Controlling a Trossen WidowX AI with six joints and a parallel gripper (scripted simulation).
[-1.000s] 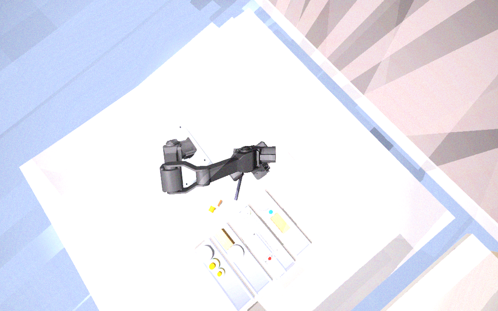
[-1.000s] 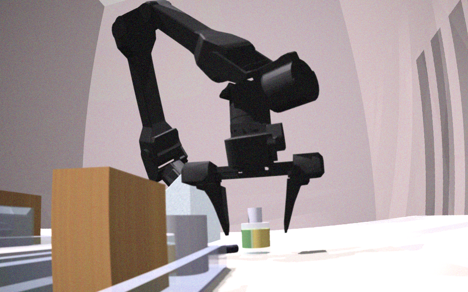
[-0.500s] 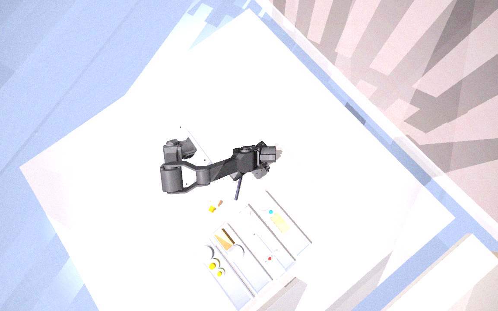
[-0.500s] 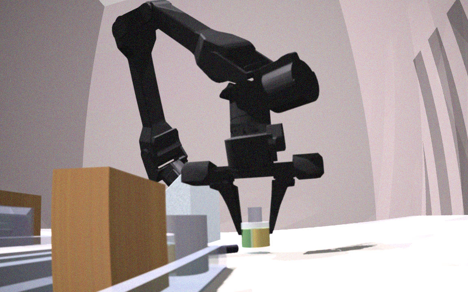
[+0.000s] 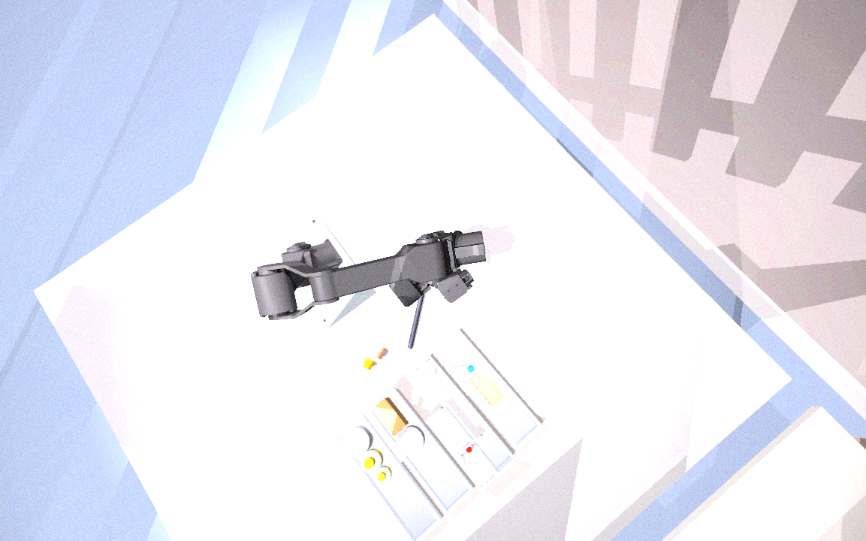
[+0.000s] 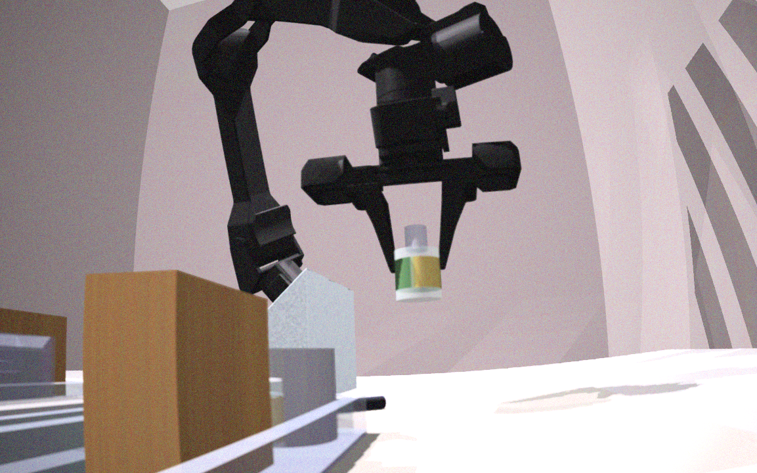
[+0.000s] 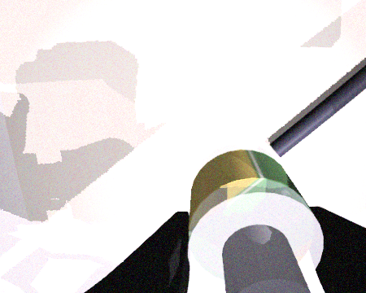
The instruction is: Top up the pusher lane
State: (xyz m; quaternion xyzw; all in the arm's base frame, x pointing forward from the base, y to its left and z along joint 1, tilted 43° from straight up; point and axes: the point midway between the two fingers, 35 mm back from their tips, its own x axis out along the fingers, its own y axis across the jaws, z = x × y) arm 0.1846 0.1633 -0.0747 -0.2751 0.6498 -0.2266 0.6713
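A jar (image 6: 417, 275) (image 7: 221, 175) with a green and yellow band, a pale clear rim and a narrow grey knob on top is upright between the fingers. My gripper (image 6: 417, 267) (image 7: 250, 213) (image 5: 427, 289) is shut on it, one fingertip on each side, and holds it above the table. The arm hides the jar in the top view. Beyond the gripper there, a small pale round item (image 5: 429, 368) stands at the near end of a lane with a red dot (image 5: 469, 449) further back; its label and the pusher plate cannot be made out in the glare.
A dark rod (image 5: 415, 322) (image 7: 325, 107) lies between gripper and lanes. Neighbouring lanes hold an orange block (image 5: 390, 417) (image 6: 131, 370), grey cylinders (image 5: 411, 439) and yellow-topped items (image 5: 369, 463). A pale yellow block (image 5: 487, 388) is in the right lane. A yellow piece (image 5: 368, 364) lies left of the rod.
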